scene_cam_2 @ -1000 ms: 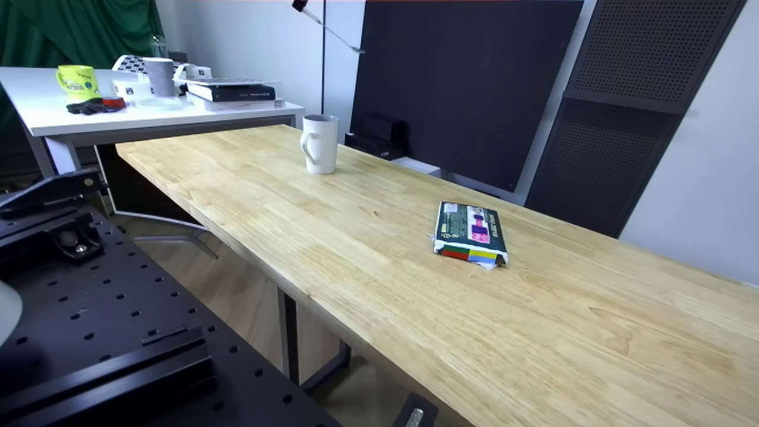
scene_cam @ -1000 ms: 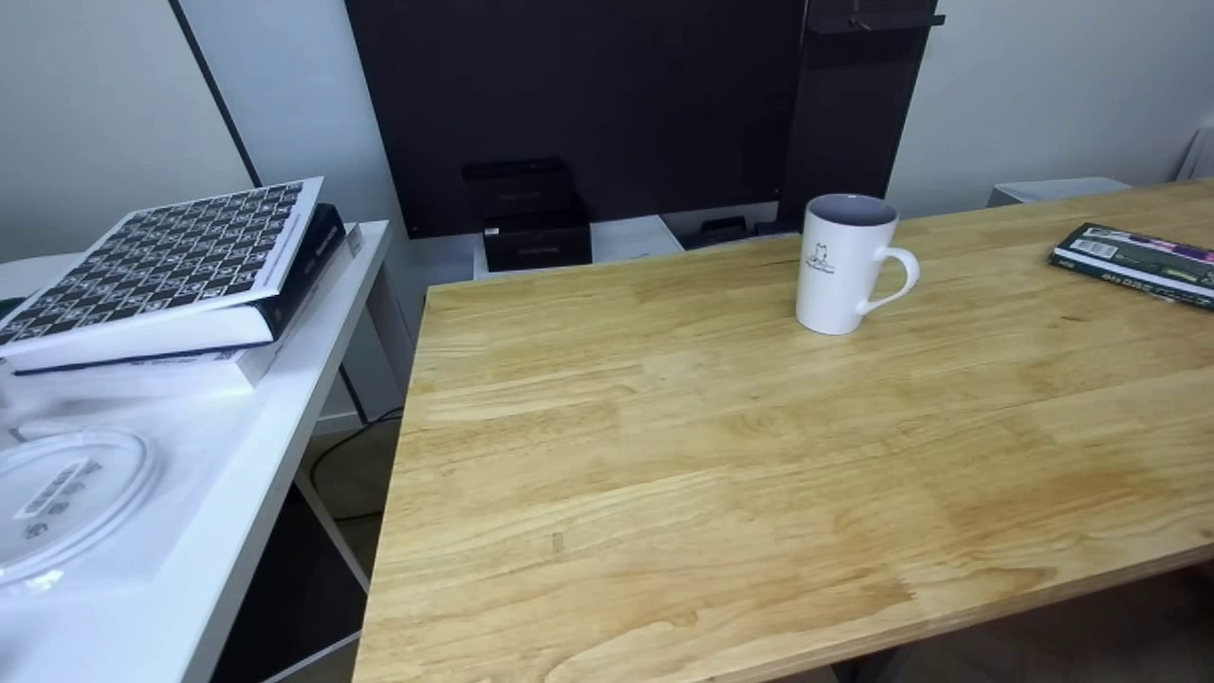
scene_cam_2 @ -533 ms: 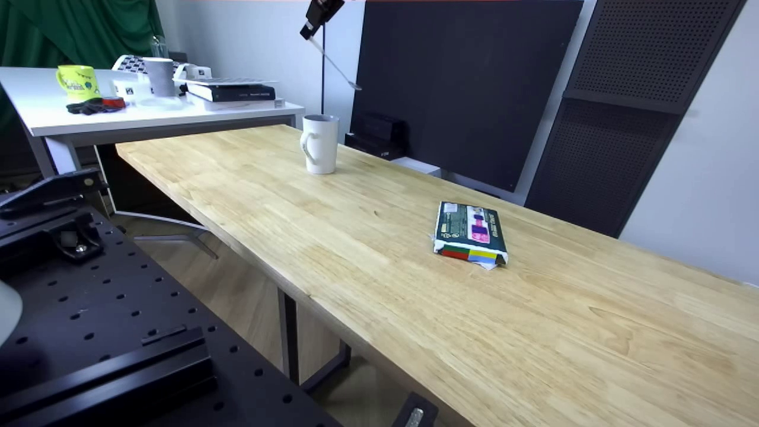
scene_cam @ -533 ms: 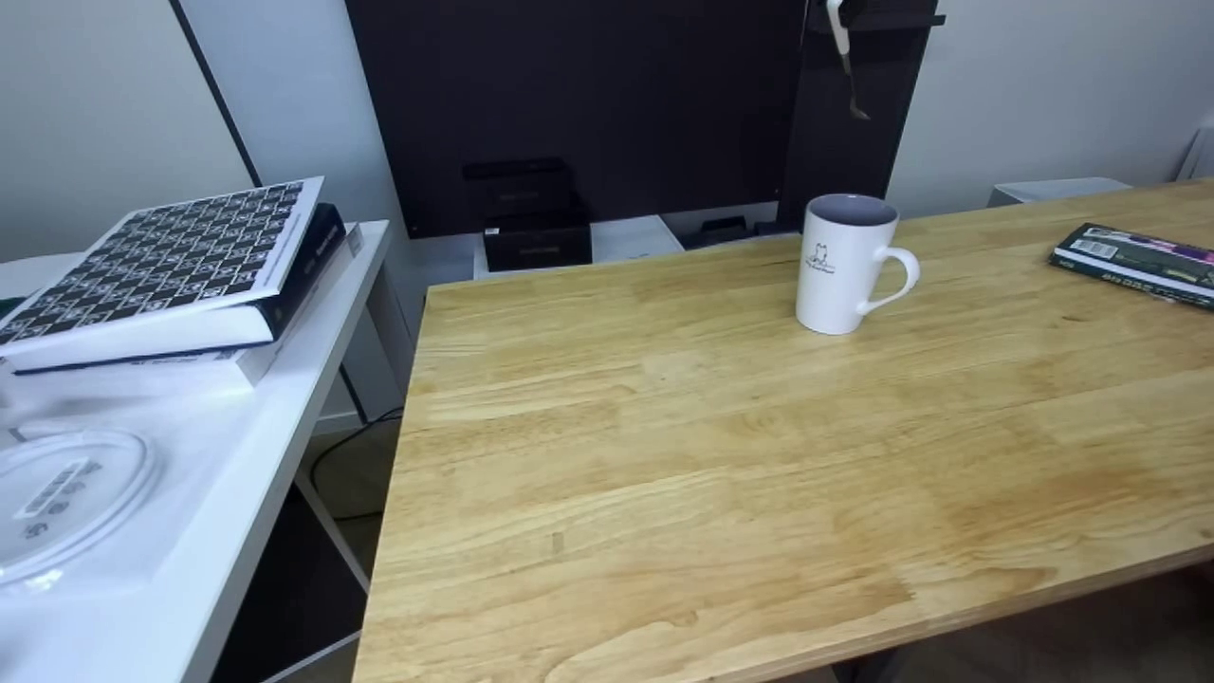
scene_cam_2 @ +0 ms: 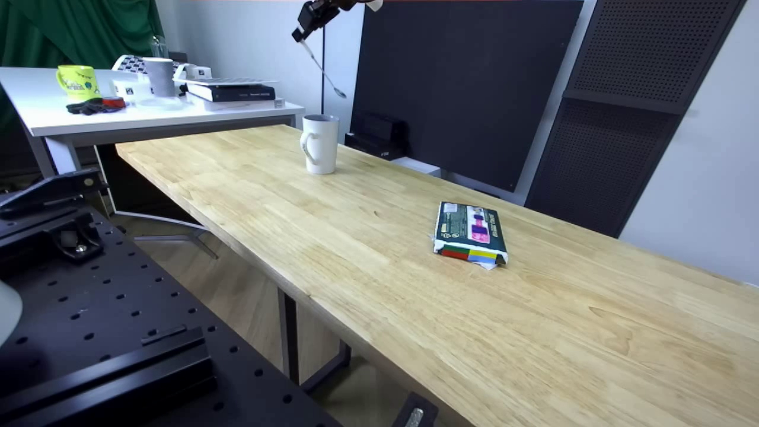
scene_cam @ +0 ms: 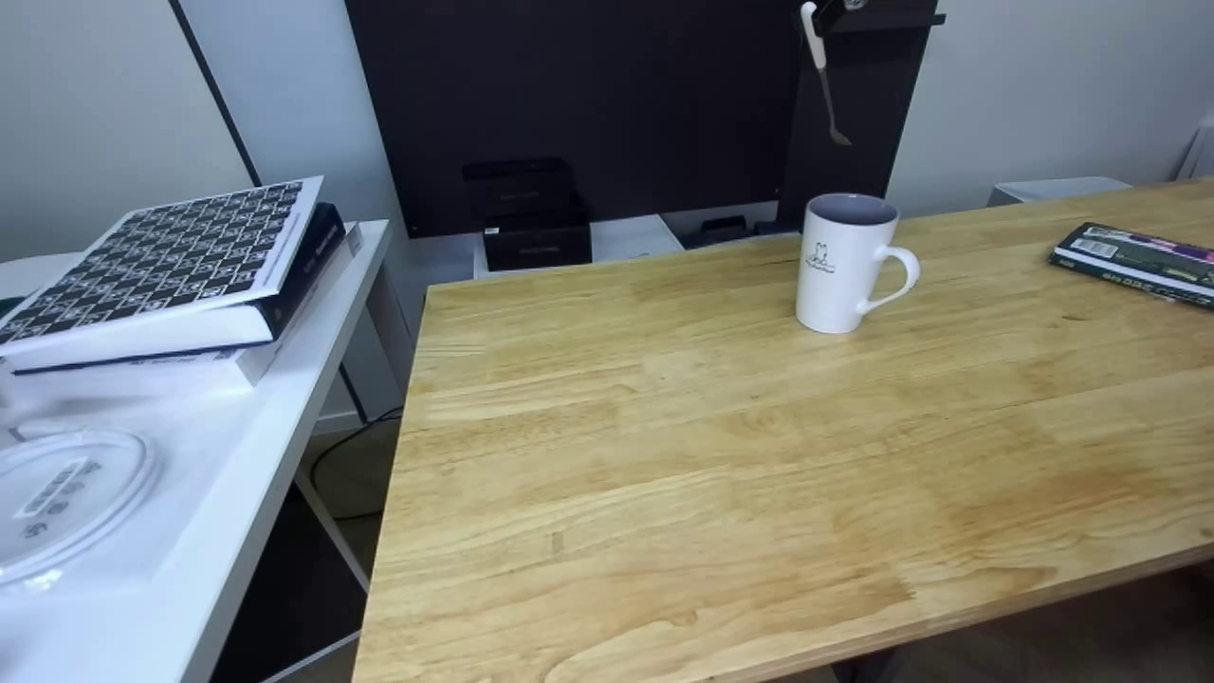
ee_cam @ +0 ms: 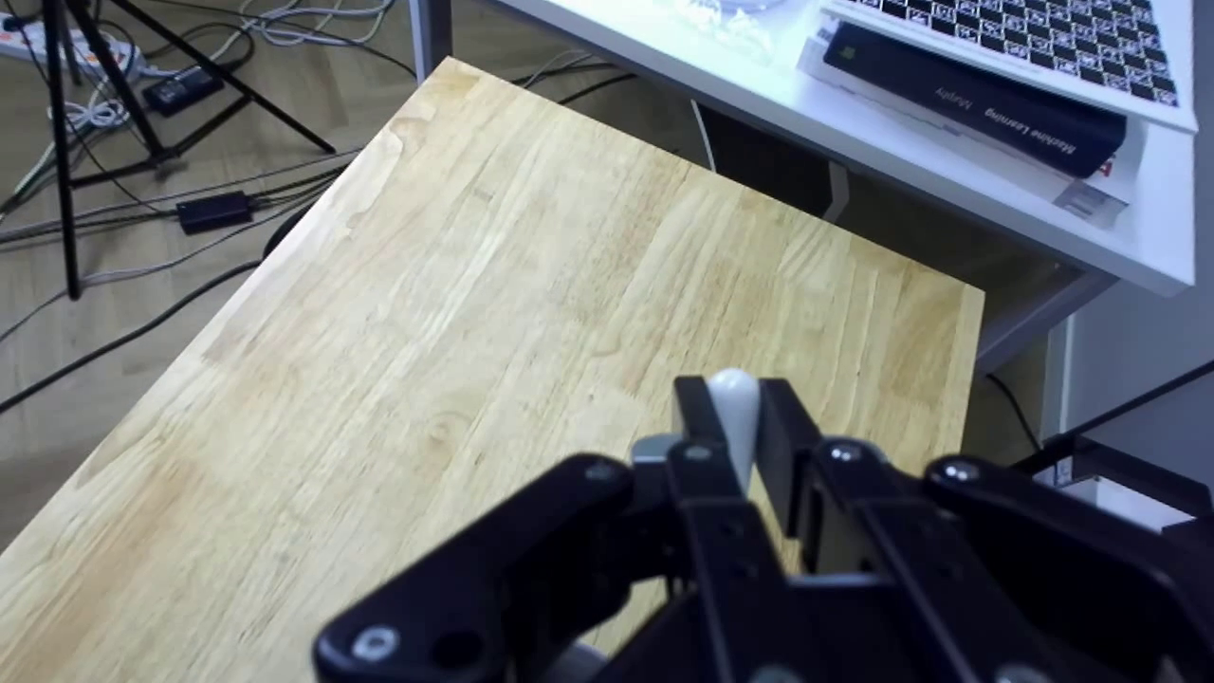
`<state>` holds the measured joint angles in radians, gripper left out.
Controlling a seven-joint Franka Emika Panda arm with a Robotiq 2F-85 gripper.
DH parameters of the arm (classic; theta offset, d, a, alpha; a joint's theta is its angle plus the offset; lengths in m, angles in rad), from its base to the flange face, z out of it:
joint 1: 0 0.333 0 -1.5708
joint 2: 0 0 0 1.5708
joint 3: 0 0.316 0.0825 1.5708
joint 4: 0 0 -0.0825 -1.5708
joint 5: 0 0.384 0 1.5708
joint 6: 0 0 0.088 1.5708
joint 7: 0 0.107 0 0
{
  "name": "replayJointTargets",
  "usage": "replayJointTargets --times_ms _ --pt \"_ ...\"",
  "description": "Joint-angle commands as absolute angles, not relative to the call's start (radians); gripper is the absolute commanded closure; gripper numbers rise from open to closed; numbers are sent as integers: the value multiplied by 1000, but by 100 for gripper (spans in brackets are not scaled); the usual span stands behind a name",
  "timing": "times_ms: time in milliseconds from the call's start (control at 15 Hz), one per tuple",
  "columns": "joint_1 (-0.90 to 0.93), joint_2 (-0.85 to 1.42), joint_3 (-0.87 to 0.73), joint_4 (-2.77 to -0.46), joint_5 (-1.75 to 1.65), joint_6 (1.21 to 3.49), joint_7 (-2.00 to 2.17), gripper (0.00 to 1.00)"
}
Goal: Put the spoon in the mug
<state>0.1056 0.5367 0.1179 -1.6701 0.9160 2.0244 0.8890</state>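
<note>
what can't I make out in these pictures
Bottom inside the mug: hidden by its wall in both exterior views.
Spoon handle tip: covered by the hand in an exterior view.
Hand's top: cut off by the upper edge, both exterior views.
Packet: cut off by an exterior view's right edge.

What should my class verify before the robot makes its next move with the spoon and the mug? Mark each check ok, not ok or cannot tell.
1. Grip: ok. The gripper is shut on the spoon by its white handle.
2. Target: ok. The mug stands upright on the wooden table.
3. Height: ok. In an exterior view the spoon's bowl shows higher than the mug.
4. Centring: not ok, it seems. There it lines up with the mug's edge, not mid-opening.
5. Tilt: not ok for a straight drop. The spoon slants in both exterior views.
6. Contents: cannot tell. The mug's bottom is hidden.
</note>
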Motion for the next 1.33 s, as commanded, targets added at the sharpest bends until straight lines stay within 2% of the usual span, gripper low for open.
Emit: replayJointTargets --times_ms 0,1267 --pt "112 568 112 -1636 970 1991 930 96" --pt "97 659 85 -1676 1123 1975 932 96"
